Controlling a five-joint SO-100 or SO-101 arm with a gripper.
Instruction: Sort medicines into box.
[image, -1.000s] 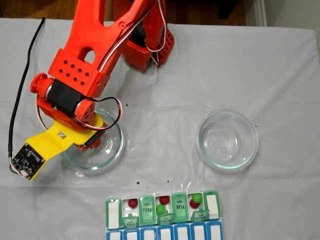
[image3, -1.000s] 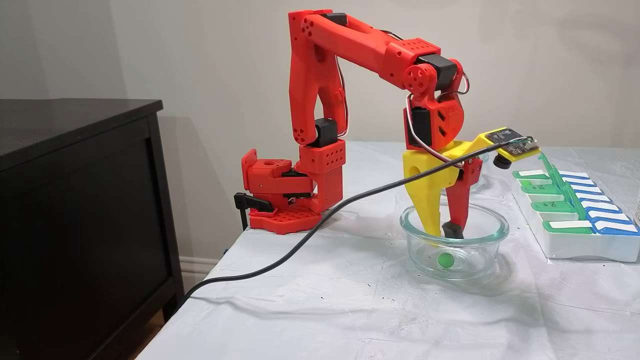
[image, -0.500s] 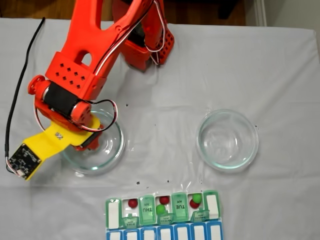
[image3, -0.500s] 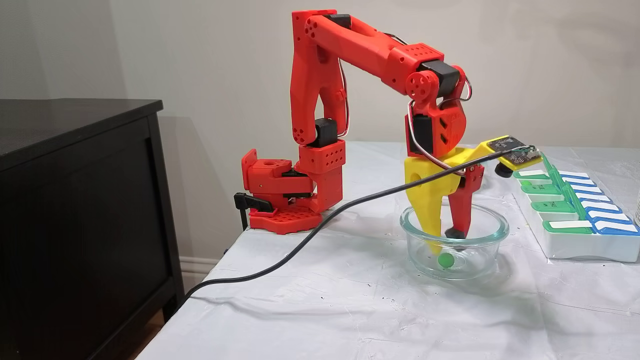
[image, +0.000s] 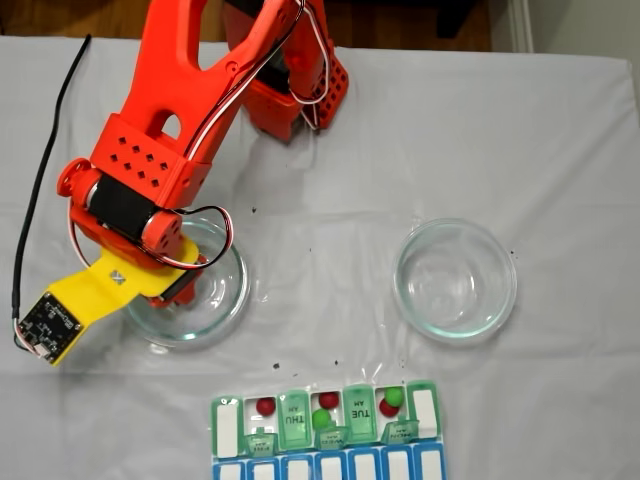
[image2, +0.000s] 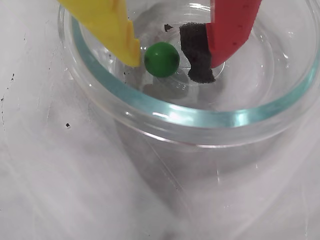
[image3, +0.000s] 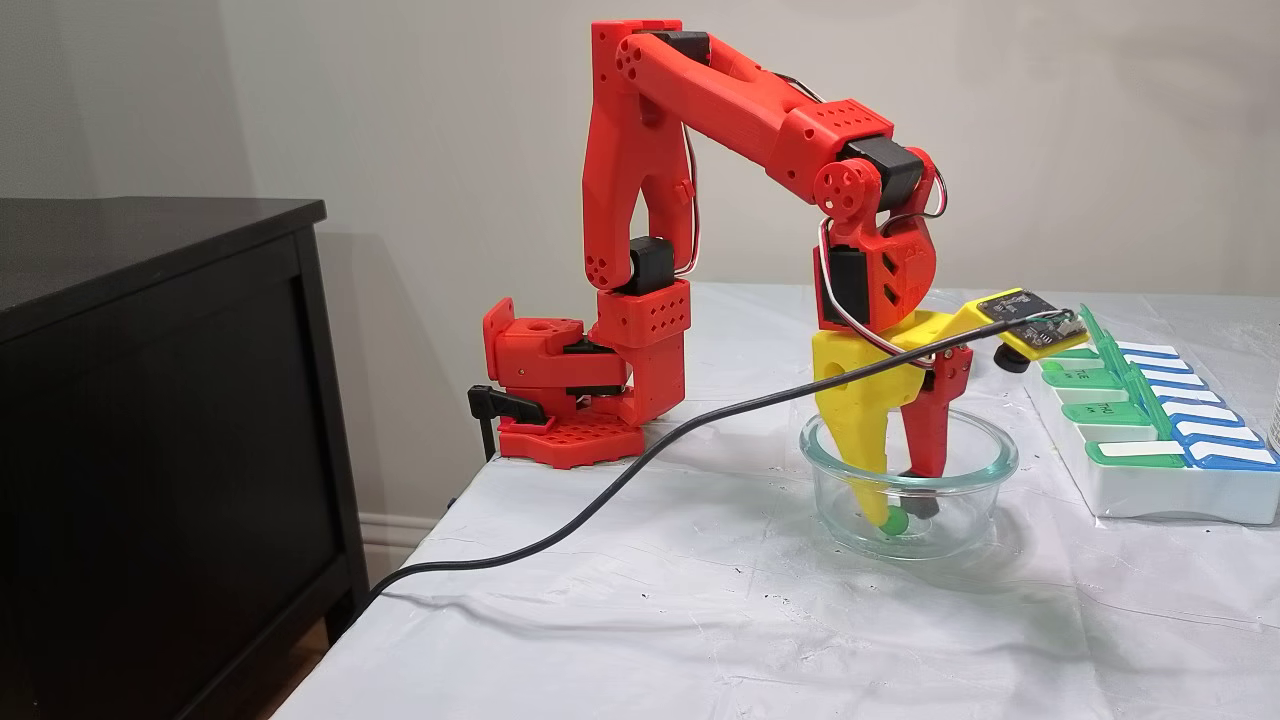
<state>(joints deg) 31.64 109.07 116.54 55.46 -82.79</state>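
Your claw (image2: 167, 62) stands open inside the left glass dish (image2: 100, 80), yellow finger (image2: 112, 30) touching the last green ball (image2: 161, 59), red finger's black pad (image2: 197, 57) just beside. Close unevenly and the ball may squirt along the curved glass. The pill box (image: 325, 420) already holds five balls.

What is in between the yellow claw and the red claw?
In the wrist view, a green ball sits between the open jaws, inside the glass dish.
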